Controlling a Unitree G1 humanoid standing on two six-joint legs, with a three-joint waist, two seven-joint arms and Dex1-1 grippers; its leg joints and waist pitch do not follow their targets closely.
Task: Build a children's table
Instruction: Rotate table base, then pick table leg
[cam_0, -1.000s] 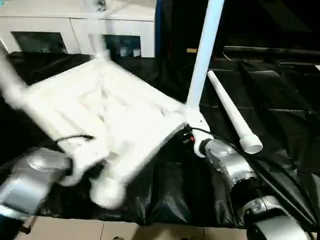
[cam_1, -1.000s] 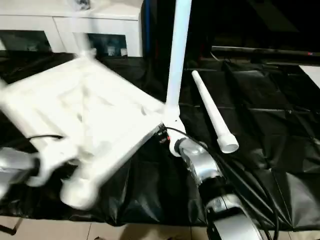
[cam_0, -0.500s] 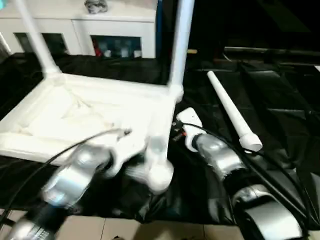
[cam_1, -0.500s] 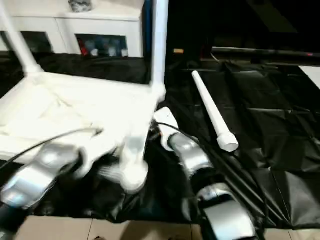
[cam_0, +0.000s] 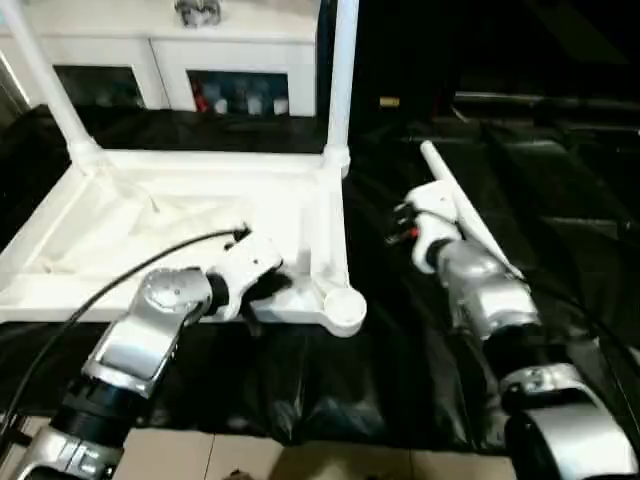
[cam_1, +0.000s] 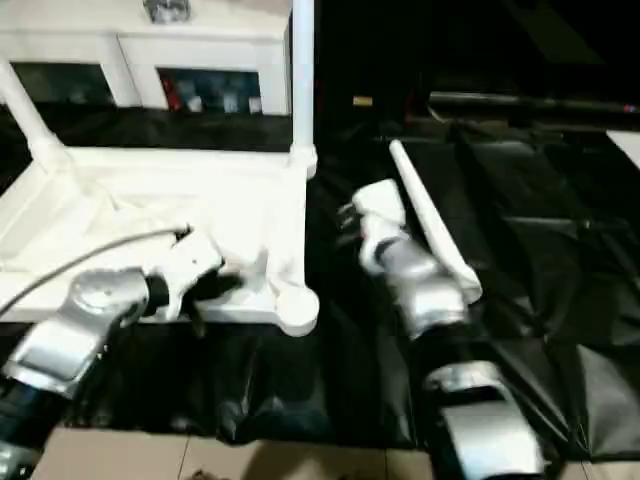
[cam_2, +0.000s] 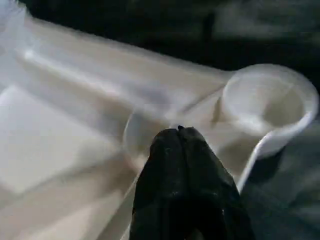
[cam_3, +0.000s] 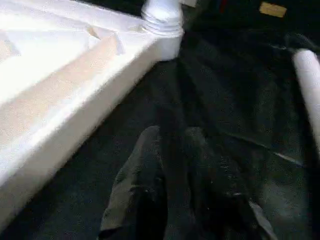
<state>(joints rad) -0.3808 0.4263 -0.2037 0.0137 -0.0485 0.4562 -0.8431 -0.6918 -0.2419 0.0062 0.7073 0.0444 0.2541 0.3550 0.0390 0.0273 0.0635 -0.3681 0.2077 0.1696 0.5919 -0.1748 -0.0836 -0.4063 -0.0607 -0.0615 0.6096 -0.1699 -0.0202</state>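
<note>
The table top (cam_0: 190, 225) lies upside down on the black-covered floor (cam_0: 420, 330), two legs (cam_0: 342, 75) standing in its far sockets. The left pincer (cam_2: 180, 137) rests closed above its near corner socket. The right pincer (cam_3: 172, 140), slightly parted, holds nothing, beside a loose leg (cam_0: 462, 215).

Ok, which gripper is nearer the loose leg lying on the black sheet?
Right. The right gripper hovers just beside the loose leg, over the black sheet. The left gripper is across at the tabletop, by its empty corner socket.
</note>
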